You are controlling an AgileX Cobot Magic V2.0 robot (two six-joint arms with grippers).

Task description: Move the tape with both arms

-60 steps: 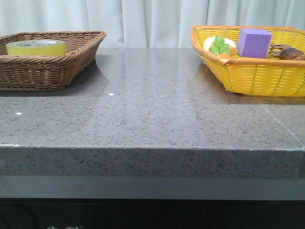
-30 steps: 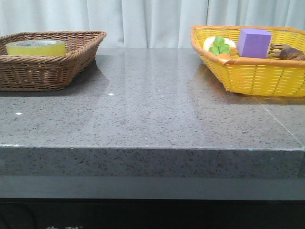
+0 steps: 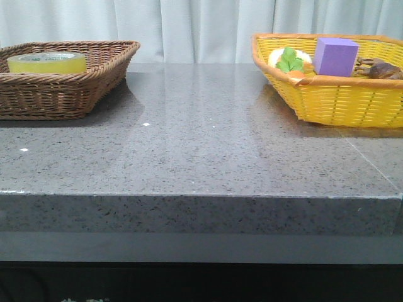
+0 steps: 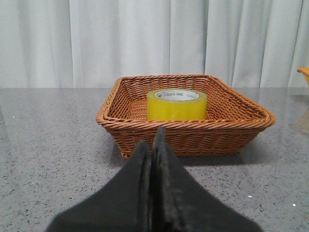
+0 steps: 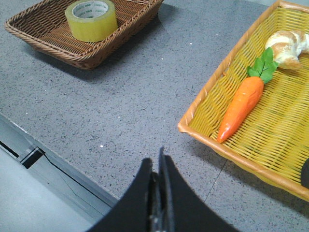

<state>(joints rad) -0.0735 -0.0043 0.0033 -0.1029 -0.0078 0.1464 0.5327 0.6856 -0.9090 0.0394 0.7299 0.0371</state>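
Tape (image 4: pixel 176 104) lies flat in brown wicker basket (image 4: pixel 120 96). My left claw (image 4: pixel 153 140) and right claw (image 5: pixel 157 162): both pressed closed, empty.

Bright, even light; soft glare

Item count:
- one wide roll of translucent yellow tape (image 3: pixel 47 62);
- two wicker baskets, one brown (image 3: pixel 94 85) and one yellow (image 3: pixel 340 100);
- one orange toy carrot (image 5: pixel 240 107);
- one purple block (image 3: pixel 335 56);
- one pale bread-like piece (image 5: pixel 288 48);
- one brown object (image 3: pixel 378 68), possibly more, unclear.
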